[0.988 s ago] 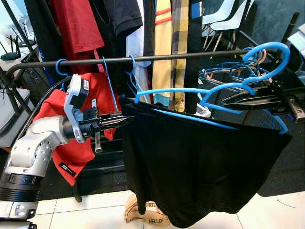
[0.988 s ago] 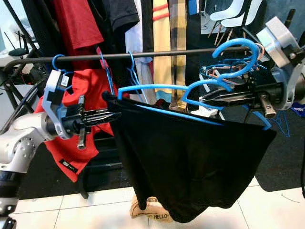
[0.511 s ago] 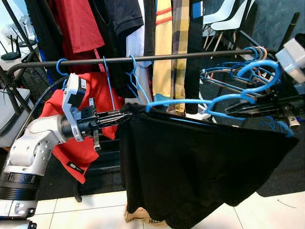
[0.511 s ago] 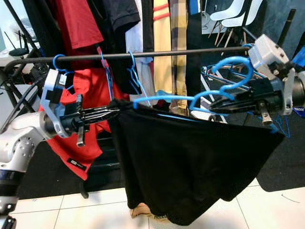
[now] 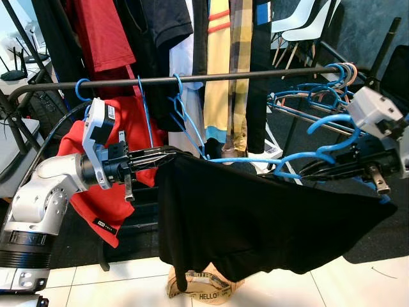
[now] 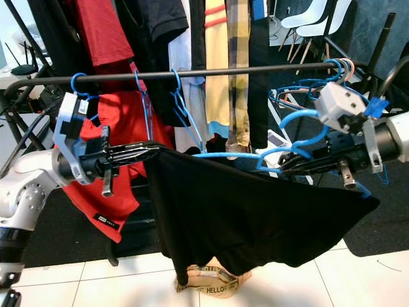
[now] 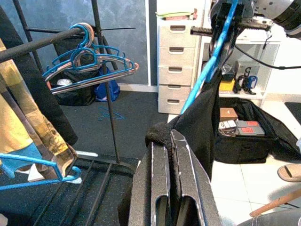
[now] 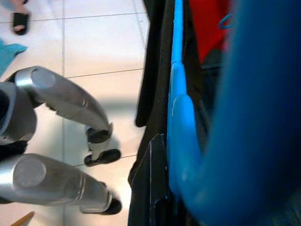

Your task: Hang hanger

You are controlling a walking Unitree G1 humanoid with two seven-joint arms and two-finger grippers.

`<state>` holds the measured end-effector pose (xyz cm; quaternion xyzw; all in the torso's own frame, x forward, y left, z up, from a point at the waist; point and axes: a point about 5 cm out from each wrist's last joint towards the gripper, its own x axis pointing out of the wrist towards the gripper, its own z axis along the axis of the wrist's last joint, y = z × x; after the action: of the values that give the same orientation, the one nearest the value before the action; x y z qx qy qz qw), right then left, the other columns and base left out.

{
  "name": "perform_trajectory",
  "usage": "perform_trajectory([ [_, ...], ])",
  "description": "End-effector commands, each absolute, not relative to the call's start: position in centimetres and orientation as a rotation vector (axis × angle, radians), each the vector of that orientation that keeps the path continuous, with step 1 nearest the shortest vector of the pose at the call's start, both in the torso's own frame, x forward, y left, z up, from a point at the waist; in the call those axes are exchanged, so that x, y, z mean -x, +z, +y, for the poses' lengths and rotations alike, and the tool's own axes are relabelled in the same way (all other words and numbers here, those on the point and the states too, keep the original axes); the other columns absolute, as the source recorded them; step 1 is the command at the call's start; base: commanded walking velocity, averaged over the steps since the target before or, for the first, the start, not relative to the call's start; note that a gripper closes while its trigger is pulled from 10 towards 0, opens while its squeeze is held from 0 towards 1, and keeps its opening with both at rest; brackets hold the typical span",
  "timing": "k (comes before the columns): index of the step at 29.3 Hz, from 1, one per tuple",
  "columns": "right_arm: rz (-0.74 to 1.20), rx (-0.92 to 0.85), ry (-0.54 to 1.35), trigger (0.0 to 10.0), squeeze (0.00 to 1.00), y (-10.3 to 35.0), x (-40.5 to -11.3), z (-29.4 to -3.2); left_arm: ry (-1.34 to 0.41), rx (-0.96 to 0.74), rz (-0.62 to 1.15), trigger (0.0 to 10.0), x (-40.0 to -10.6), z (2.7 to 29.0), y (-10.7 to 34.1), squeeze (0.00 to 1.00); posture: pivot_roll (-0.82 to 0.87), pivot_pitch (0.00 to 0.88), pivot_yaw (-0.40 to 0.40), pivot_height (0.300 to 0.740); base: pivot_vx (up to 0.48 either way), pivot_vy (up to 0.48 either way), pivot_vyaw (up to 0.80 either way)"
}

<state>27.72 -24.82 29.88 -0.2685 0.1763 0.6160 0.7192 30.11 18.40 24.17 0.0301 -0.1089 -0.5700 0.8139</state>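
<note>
Left gripper [image 5: 167, 153] jaws clamp the black garment [image 5: 255, 224]; right gripper [image 6: 291, 167] pinches the blue hanger [image 6: 281, 153] at 3 o'clock — its far arm hidden under cloth.

Left gripper [image 7: 170, 141] jaws clamp black garment [image 7: 200, 125]; blue hanger [image 7: 211, 66] above

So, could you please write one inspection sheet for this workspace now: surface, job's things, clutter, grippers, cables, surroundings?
Surface: pale floor tiles; dark mat under the rack.
Job's things: blue hanger carrying a black garment, held level below the rail, hook not yet on it.
Clutter: brown paper bag on the floor; spare hangers at the rail's right end.
Grippers: left gripper shut on the garment's corner; right gripper shut on the hanger near its hook.
Cables: black cable behind the left arm.
Surroundings: hanging clothes, white chairs, drawer unit.
</note>
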Motion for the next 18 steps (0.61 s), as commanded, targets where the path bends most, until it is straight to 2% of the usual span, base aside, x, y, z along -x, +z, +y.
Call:
perform_trajectory([
  [1,0.441,0.61,1.406,0.0,0.0,28.8,-27.4,-24.2,-1.204,-0.103,-0.269,0.0,-30.1,18.6,25.1,0.0,-0.09,0.009,0.046,0.74,0.0,0.0,0.0],
  [3,0.421,0.587,1.424,0.0,0.0,28.8,-27.3,-24.0,-1.206,-0.106,-0.266,0.0,-30.1,18.5,25.0,0.0,-0.09,0.01,0.047,0.74,0.0,0.0,0.0],
  [6,0.285,0.509,1.4,0.0,0.0,31.4,-27.5,-24.5,-1.182,-0.158,-0.203,0.0,-30.3,18.9,23.9,0.0,-0.09,0.008,0.047,0.74,0.0,0.0,0.0],
  [11,0.23,0.503,1.348,0.0,0.0,32.7,-27.8,-25.4,-1.14,-0.199,-0.158,0.0,-30.6,19.4,22.9,0.0,-0.09,0.008,0.047,0.74,0.0,0.0,0.0],
  [14,0.206,0.5,1.332,0.0,0.0,33.3,-27.6,-25.8,-1.045,-0.25,-0.132,0.0,-31.4,20.1,22.3,0.0,-0.09,0.006,0.048,0.74,0.0,0.0,0.0],
  [15,0.185,0.494,1.311,0.0,0.0,33.8,-27.4,-26.2,-0.828,-0.288,-0.136,0.0,-33.1,21.6,22.3,0.0,-0.09,0.009,0.05,0.74,0.0,0.0,0.0],
  [16,0.182,0.494,1.304,0.0,0.0,33.9,-27.3,-26.4,-0.764,-0.289,-0.143,0.0,-33.5,22.0,22.4,0.0,-0.09,0.009,0.05,0.74,0.0,0.0,0.0],
  [18,0.18,0.492,1.3,0.0,0.0,34.0,-27.3,-26.4,-0.73,-0.289,-0.147,0.0,-33.8,22.2,22.5,0.0,-0.09,0.009,0.05,0.74,0.0,0.0,0.0],
])
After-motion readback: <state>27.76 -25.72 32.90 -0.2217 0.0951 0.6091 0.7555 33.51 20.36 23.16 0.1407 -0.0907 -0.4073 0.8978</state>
